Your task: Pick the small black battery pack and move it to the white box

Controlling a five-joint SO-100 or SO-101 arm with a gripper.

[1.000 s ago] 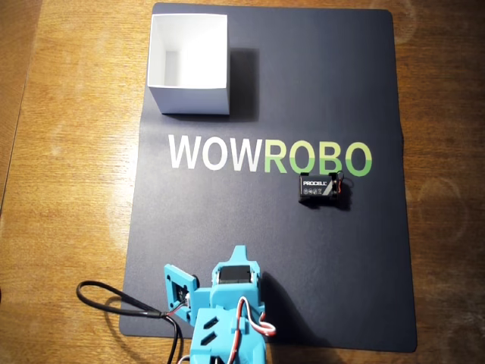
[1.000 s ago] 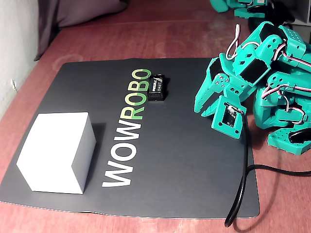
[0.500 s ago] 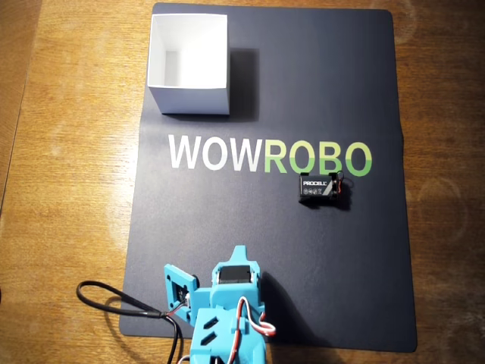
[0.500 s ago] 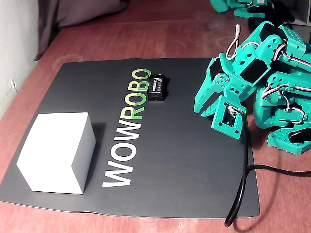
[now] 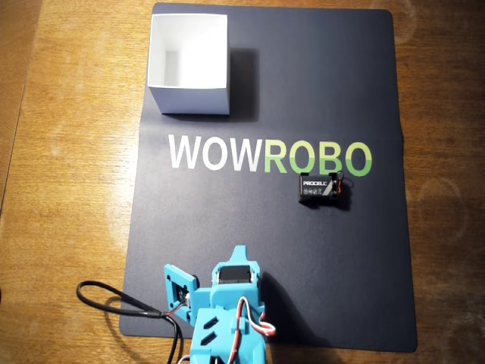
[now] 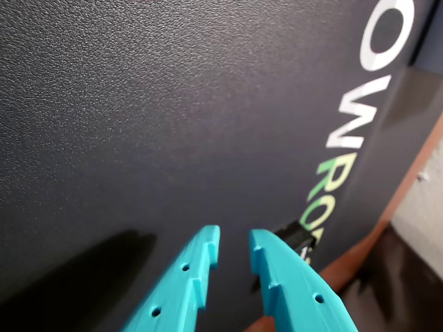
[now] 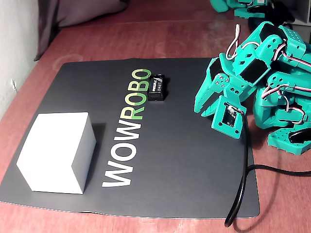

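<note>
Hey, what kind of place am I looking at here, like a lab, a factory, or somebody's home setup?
Most likely a hobbyist's tabletop robot setup, not a factory. A small teal 3D-printed arm sits on a wooden table, working over a dark mat printed "WOWROBO", with only a small black battery pack and a white box laid out.

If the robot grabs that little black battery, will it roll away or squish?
Probably neither. The battery is a flat-sided block lying flat on the mat, so it should slide rather than roll. It looks hard, so likely won't squish. Its short wires look floppy and may dangle. The gripper has smooth-looking plastic fingers, so it might slip.
</note>
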